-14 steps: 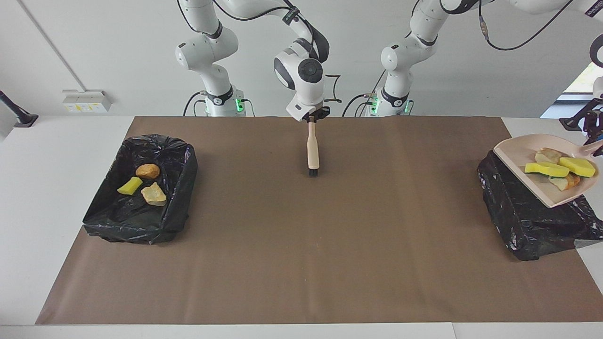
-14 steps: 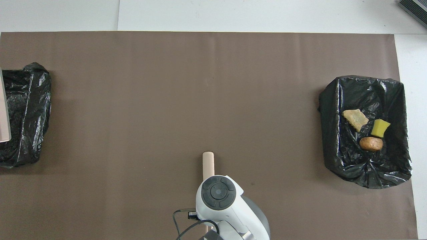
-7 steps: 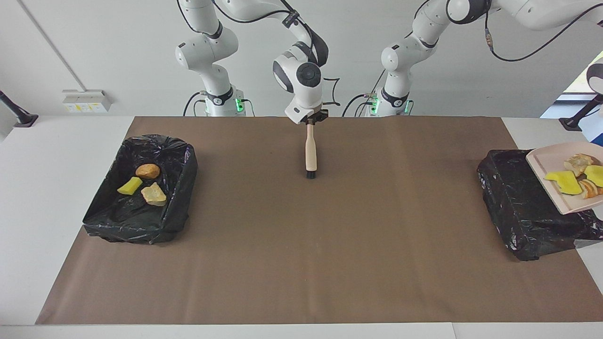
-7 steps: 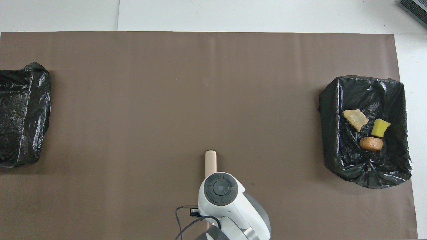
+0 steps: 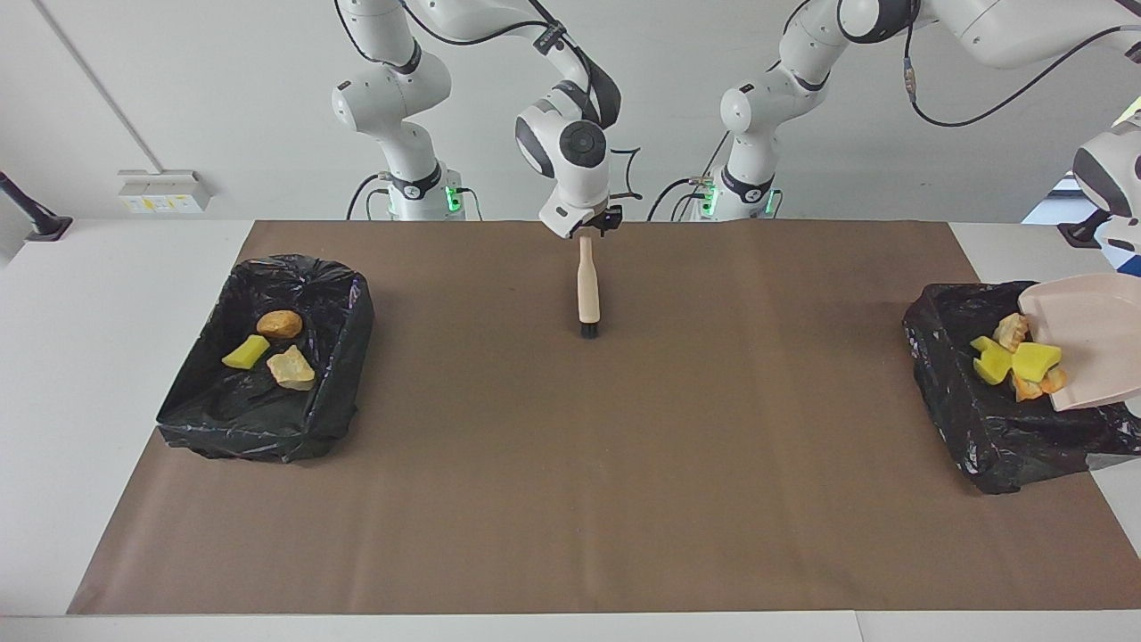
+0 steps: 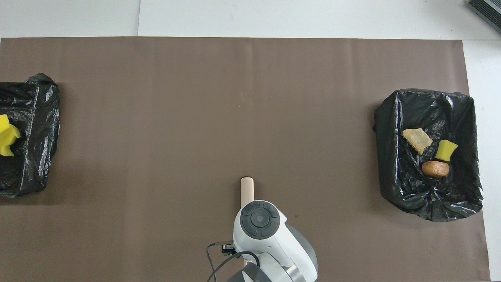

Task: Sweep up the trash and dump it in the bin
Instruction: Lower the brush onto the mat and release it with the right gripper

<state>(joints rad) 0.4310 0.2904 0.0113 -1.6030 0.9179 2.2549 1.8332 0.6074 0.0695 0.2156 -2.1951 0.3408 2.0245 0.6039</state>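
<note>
Brown paper covers the table, where the right gripper [image 5: 592, 223] hovers at the brush [image 5: 587, 290] handle's end; whether it grips, I cannot tell. The left gripper, closed and out of frame, tips the dustpan [image 5: 1092, 348], spilling trash [image 5: 1012, 361] into the bin [image 5: 945, 357] at the left arm's end. Dumping looks underway, and the next move likely calls for a steeper tilt.

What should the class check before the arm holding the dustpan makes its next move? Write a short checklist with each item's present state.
1. Pink dustpan tipped over the black-lined bin at the left arm's end: ok.
2. Yellow sponge pieces and bread chunks off the pan's lip and over the bin: ok.
3. All of that load settled inside the bin: cannot tell.
4. Second bin, at the right arm's end, holds three scraps: ok.
5. Hand brush let go on the brown mat below the right gripper: cannot tell.
</note>
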